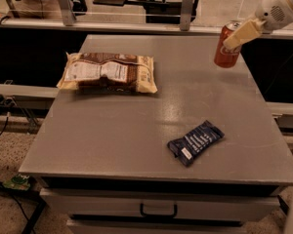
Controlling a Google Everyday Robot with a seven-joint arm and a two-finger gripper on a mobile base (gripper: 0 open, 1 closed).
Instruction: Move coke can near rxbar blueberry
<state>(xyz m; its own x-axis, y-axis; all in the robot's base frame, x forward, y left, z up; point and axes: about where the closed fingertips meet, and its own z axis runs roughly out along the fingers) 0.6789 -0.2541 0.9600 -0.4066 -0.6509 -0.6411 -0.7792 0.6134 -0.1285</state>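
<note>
Surface [132, 130]: grey top, two drawers below its front edge.
Coke can [225, 57]: red, silver top, tilted; at 1 o'clock, by the far right edge of the surface.
Gripper [231, 42]: cream, reaching in from the upper right, at the coke can.
Jaws: closed on the coke can, one finger [240, 33] slanting across its upper front.
Rxbar blueberry [195, 141]: navy wrapper, flat, at 5 o'clock; well apart from the coke can.
Bag [107, 72]: brown and cream, flat, at 10 o'clock.

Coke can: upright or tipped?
Tilted, not upright: the coke can leans with its silver top toward the picture's right, held by the gripper at the table's far right corner.
</note>
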